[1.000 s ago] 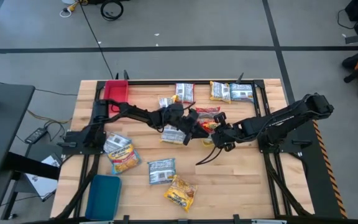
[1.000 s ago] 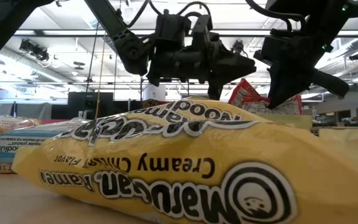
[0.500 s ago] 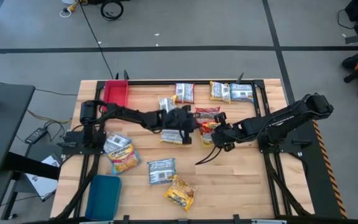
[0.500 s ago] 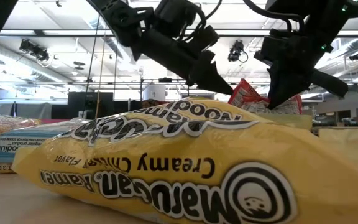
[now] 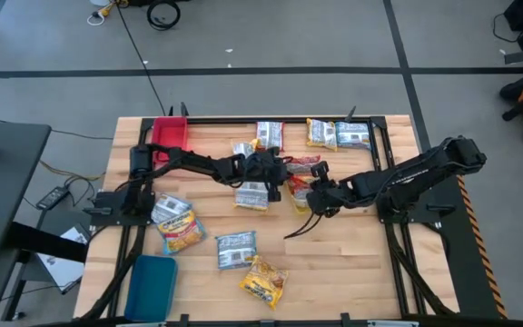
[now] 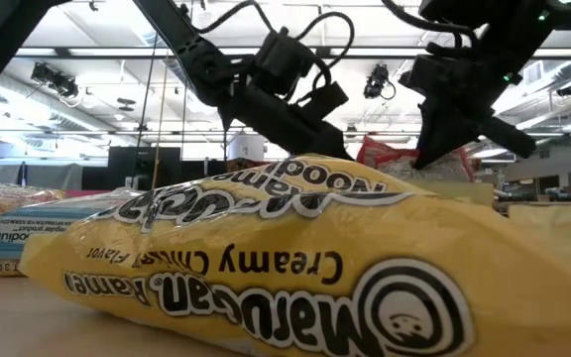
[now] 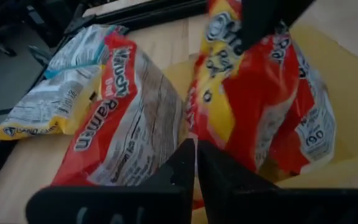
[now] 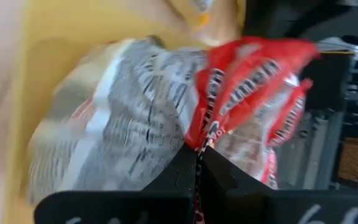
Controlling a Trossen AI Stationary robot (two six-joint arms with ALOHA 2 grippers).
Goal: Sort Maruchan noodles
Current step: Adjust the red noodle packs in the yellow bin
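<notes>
Red packet (image 8: 247, 68) pinched by edge in our right gripper (image 5: 309, 193), fingers fully closed, mid-table. Our left gripper (image 5: 278, 173) just beside it, fingers together, holding nothing; second red packet (image 7: 129, 118) lying just ahead.

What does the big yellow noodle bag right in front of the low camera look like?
The yellow packet is puffy, shiny plastic with a crinkled surface. Black and white letters on it say Maruchan Ramen and Creamy Chicken Flavor, and from the low camera they read upside down. A round black and white logo sits by the name. It lies flat on the wooden table near the front edge, turned at a slant. No gripper touches it.
</notes>
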